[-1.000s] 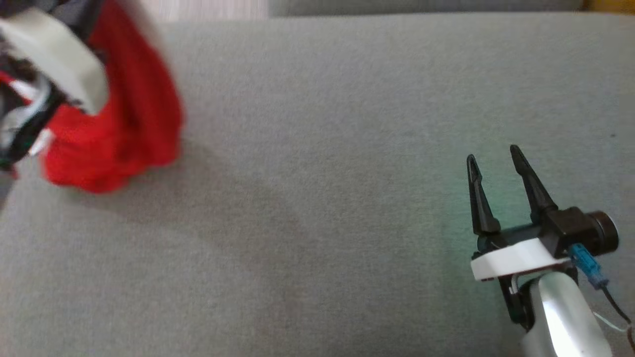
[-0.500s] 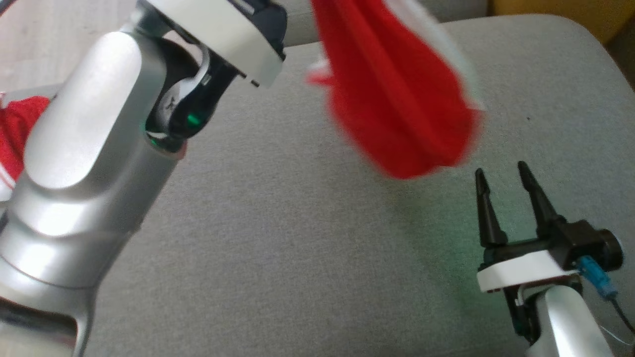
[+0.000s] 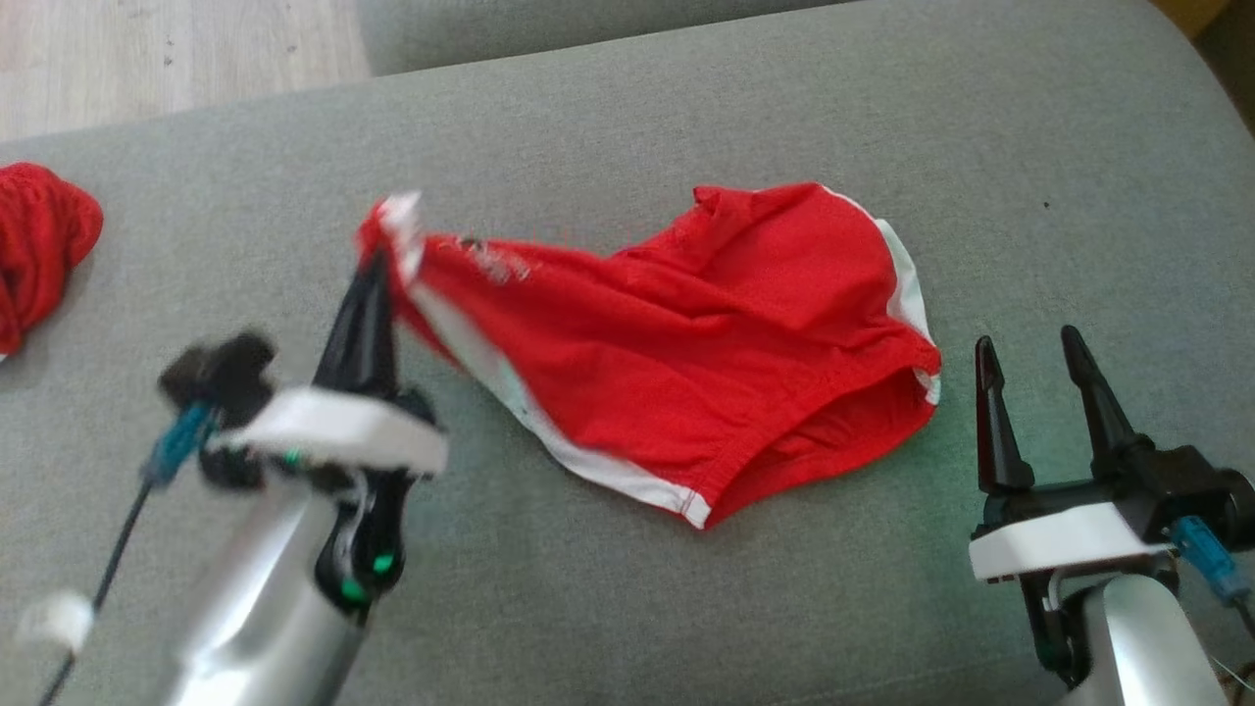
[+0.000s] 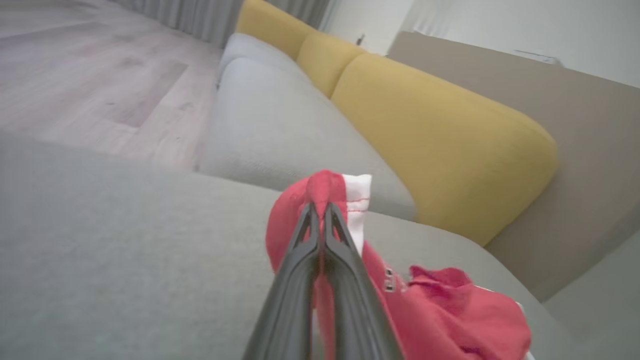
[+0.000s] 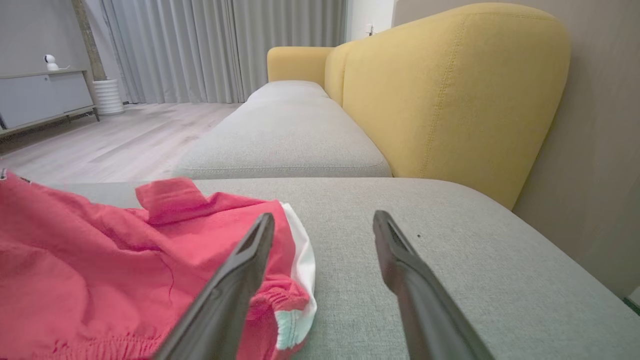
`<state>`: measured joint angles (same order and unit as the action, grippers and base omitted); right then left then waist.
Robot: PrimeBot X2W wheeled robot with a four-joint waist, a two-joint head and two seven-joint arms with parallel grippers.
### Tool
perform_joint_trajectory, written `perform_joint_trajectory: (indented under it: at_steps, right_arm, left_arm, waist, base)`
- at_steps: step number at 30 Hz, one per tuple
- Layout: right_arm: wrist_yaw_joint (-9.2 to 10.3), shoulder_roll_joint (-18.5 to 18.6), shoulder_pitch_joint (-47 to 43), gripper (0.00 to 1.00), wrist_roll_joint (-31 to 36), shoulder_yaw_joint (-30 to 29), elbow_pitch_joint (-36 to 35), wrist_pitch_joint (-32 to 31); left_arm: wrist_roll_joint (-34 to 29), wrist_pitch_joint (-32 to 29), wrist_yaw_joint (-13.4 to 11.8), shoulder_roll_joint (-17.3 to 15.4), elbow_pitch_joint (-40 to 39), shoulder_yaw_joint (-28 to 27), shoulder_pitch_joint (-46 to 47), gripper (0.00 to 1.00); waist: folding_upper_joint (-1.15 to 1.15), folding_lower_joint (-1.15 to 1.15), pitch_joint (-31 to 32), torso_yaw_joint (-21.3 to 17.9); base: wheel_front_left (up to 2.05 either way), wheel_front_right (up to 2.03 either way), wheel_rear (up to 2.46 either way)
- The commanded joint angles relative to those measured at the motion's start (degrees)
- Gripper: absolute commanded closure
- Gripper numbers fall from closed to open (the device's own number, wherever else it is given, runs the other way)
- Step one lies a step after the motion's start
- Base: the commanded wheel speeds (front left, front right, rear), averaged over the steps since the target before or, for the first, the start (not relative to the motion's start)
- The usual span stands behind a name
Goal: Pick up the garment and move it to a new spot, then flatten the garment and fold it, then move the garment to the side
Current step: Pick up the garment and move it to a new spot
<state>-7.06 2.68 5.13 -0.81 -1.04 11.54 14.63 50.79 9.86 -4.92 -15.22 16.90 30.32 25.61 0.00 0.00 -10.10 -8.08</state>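
1. Grey sofa seat [image 3: 627, 608]: soft woven surface. Judged that cloth dragged across it would catch and bunch rather than slide flat.
2. Red shorts [image 3: 706, 343]: lay mid-cushion, creased, most of the body resting on the seat and one white-trimmed corner held up at the left. If that corner dropped from height, it would likely flop over and add a fold.
3. Second red garment [image 3: 39, 235]: bundled at the seat's left edge, well apart from the shorts. A wide leftward pull could bring the two together.
4. Left gripper [image 3: 371, 270]: fingers pressed together, pinching the raised corner right at the hem. Thin bite, so a sharp tug could slip it free.
5. Right gripper [image 3: 1028, 341]: fingers spread, holding nothing, just beside the shorts' right edge. Closing from there might catch only the top layer, or the cushion.
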Motion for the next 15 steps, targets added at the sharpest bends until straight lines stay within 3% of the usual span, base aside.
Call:
perform_joint_trajectory:
  at_steps: [1, 8, 10, 11, 12, 15]
  right_arm:
    - [-0.43, 0.2, 0.61, 0.0, 0.4, 0.95, -2.13, 0.37]
    - [-0.43, 0.2, 0.54, 0.0, 1.61, 1.39, -2.41, 0.37]
    - [-0.43, 0.2, 0.81, 0.0, 1.79, 1.59, -2.44, 0.37]
    - [-0.43, 0.2, 1.04, 0.0, 1.9, 1.74, -2.38, 0.37]
    - [-0.43, 0.2, 1.24, 0.0, 2.06, 1.89, -2.36, 0.37]
    - [-0.43, 0.2, 1.44, 0.0, 2.28, 2.16, -2.27, 0.37]
  left_arm:
    - [0.42, 1.84, -0.31, -0.46, -0.87, -3.54, 1.34, 1.0]
    - [0.52, 5.01, 0.49, 1.12, 4.63, -10.42, -4.68, 1.0]
    - [-0.19, 5.08, 1.36, 1.78, 5.11, -11.7, -4.79, 0.56]
    - [-0.73, 5.1, 1.83, 2.15, 5.02, -12.59, -4.84, 0.1]
    - [-1.61, 5.11, 2.23, 2.49, 4.71, -13.52, -4.96, 0.0]
    - [-4.94, 5.12, 3.63, 3.49, 3.43, -15.92, -6.07, 0.0]
  waist:
    - [0.0, 0.0, -0.16, 0.15]
    - [0.0, 0.0, -1.09, 1.82]
    - [0.0, 0.0, -1.37, 2.21]
    - [0.0, 0.0, -1.5, 2.37]
    - [0.0, 0.0, -1.58, 2.56]
    - [0.0, 0.0, -1.15, 3.22]
  base:
    - [0.0, 0.0, 0.0]
    - [0.0, 0.0, 0.0]
    - [0.0, 0.0, 0.0]
    - [0.0, 0.0, 0.0]
    - [0.0, 0.0, 0.0]
    - [0.0, 0.0, 0.0]
